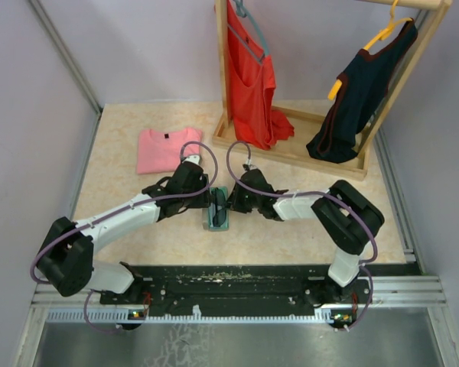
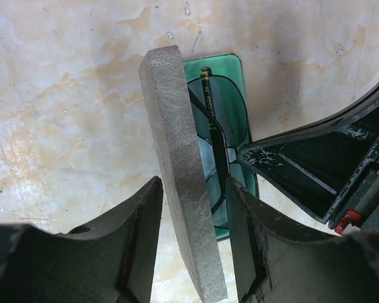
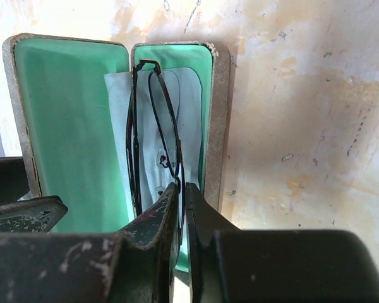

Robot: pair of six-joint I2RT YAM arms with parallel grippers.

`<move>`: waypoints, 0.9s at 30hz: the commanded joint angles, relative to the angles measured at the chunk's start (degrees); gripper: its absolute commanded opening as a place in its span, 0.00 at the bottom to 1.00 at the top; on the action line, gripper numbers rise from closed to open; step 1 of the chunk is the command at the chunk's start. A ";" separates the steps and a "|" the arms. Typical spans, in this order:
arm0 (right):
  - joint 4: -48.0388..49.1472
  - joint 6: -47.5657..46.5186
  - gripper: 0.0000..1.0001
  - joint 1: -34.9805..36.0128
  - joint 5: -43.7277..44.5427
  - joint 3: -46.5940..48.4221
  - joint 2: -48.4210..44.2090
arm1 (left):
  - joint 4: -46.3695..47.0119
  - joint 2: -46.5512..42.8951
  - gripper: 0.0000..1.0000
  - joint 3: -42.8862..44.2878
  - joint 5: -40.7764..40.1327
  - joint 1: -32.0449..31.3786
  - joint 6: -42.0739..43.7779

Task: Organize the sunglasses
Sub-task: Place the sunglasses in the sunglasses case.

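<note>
We take the open case [image 3: 221, 113] as our landmark. It lies on the table [image 2: 63, 113] between the two arms, its long axis pointing away from their bases. The sunglasses [image 2: 224, 110] sit inside the case's lined tray, on the pale cloth [image 3: 192, 113]. Their long axis runs along the case's own, so they are already lined up with the tray.

The right hand [image 3: 182, 186] reaches in from the tray side at the case's middle. Its fingers are almost pressed together, pinching the thin wire frame near its middle. It is the hand closer to the sunglasses.

The left hand [image 2: 194, 183] is on the hinge side of the case. It is spread astride the raised lid [image 2: 177, 158], which stands on edge between its fingers. One finger is against the lid's grey outer face. The other stands off on the lined side, just beside the frame.

We judge that everything turns on this: the lid must swing over the tray, straight toward the right hand. The right hand would have to let go and back out sideways from the case first. Otherwise the lid meets its fingers or drags the frame askew.
</note>
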 commanded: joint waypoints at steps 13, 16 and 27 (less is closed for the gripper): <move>-4.50 -4.28 0.19 0.38 2.95 4.32 -4.54 | 0.43 -1.51 0.51 -0.70 0.33 0.06 0.78; -5.54 -4.88 0.19 0.37 3.49 4.51 -4.93 | 0.35 -1.53 0.51 -0.54 0.35 0.08 0.74; -9.71 -8.11 0.20 0.46 6.64 5.13 -7.49 | 0.25 -1.30 0.51 -0.46 0.58 0.06 0.77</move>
